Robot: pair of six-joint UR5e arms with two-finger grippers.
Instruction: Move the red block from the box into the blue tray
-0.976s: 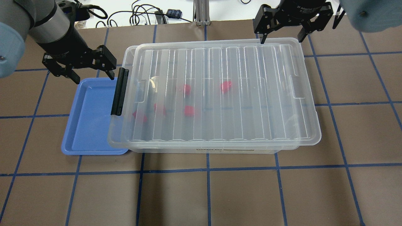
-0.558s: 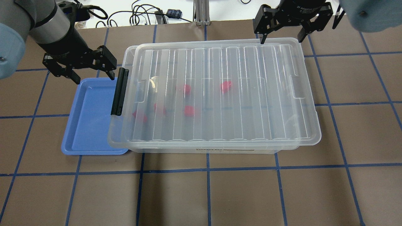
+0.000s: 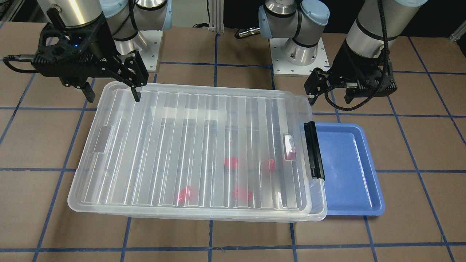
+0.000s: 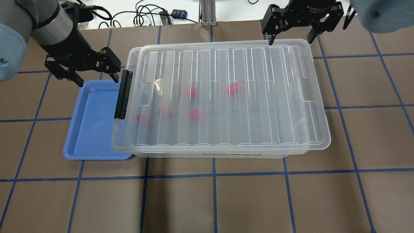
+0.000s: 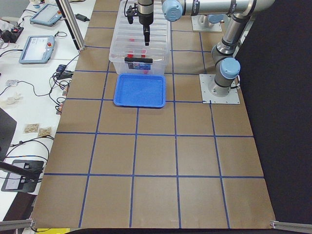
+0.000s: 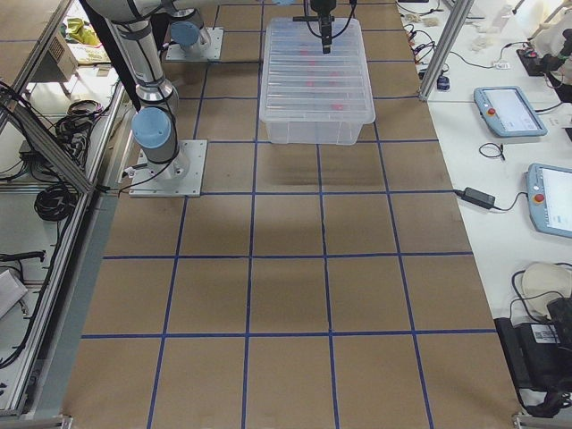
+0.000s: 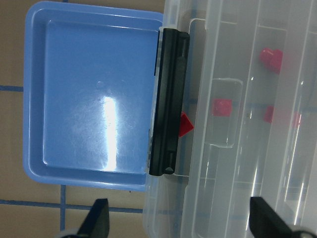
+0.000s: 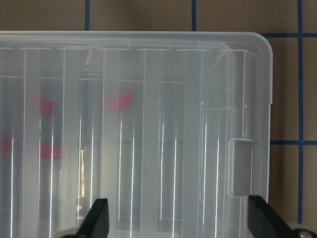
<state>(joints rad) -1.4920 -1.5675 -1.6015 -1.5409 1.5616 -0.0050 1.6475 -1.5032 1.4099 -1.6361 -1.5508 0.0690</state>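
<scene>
The box [image 4: 258, 123] is a clear bin with its ribbed lid on, and its black latch bar [image 4: 123, 94] is at the left end. Several red blocks [image 4: 195, 114] show blurred through the lid; I cannot tell which is the knob-topped red block. The blue tray [image 4: 93, 123] lies empty against the box's left end, partly under its rim. My left gripper [image 4: 97, 81] is open and empty above the tray's far edge, next to the latch. My right gripper [image 4: 291, 41] is open and empty above the box's far right corner. The left wrist view shows the tray [image 7: 89, 99] and latch [image 7: 168, 99].
Cables and a small device [image 4: 179, 13] lie on the white bench beyond the table's far edge, beside an aluminium post [image 4: 207, 13]. The arm bases [image 3: 295, 54] stand on the near side of the box. Brown mat with blue grid lines [image 4: 213, 174] lies in front of the box.
</scene>
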